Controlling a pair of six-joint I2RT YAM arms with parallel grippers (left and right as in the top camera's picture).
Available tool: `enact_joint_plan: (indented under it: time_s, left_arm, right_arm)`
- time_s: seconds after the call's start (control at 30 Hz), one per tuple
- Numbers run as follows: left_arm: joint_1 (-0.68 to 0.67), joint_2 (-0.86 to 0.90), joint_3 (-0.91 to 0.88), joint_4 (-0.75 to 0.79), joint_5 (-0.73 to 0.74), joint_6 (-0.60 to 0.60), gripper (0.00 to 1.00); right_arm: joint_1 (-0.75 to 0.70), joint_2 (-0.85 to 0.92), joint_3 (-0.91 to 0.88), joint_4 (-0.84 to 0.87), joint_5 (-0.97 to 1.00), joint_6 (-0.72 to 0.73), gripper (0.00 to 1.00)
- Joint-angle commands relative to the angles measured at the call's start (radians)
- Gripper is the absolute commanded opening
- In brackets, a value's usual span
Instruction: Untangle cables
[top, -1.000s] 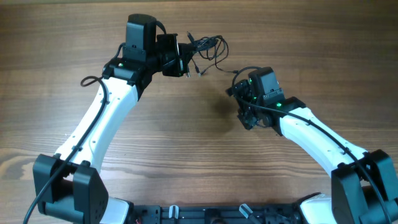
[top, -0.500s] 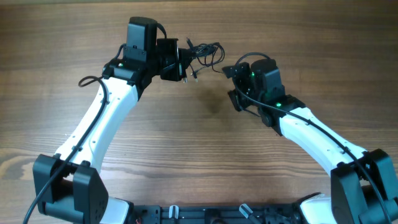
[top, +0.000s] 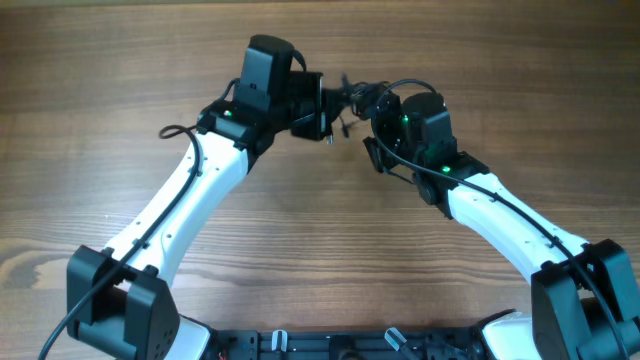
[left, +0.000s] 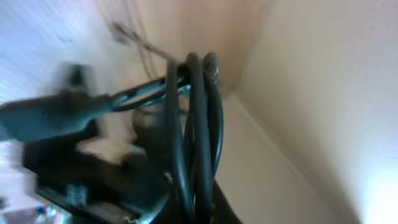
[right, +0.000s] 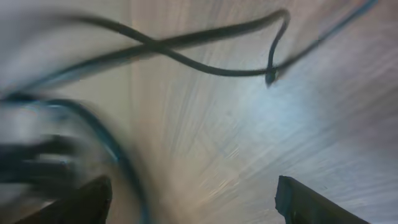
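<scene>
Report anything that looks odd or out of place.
Only the cables: a tangled bunch of loops clamped in the left gripper, with one strand crossing ahead of the open right gripper. Nothing looks damaged; both wrist views are blurred.

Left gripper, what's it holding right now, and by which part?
The left gripper is shut on the cables, pinching the bunched loops; exactly which strand is blurred. The right gripper holds nothing, jaws open.
</scene>
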Motion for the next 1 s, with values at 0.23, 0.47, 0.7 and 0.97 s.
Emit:
enact_joint_plan:
  time_s: [0.23, 0.47, 0.7, 0.97]
  left_arm:
    - [0.089, -0.024, 0.015, 0.13, -0.04, 0.003, 0.04]
    - [0.223, -0.024, 0.015, 0.13, -0.055, 0.044, 0.04]
    - [0.28, -0.024, 0.015, 0.13, -0.02, 0.56, 0.04]
    - [0.228, -0.024, 0.014, -0.148, 0.166, 1.515, 0.04]
  right_arm:
    - [0.004, 0.013, 0.003, -0.481, 0.102, -0.309, 0.86]
    - [0.004, 0.013, 0.003, -0.641, 0.105, -0.418, 0.87]
    - [0.003, 0.013, 0.003, -0.594, 0.138, -0.514, 1.0]
    - [-0.254, 0.009, 0.005, -0.332, -0.632, -1.254, 1.0]
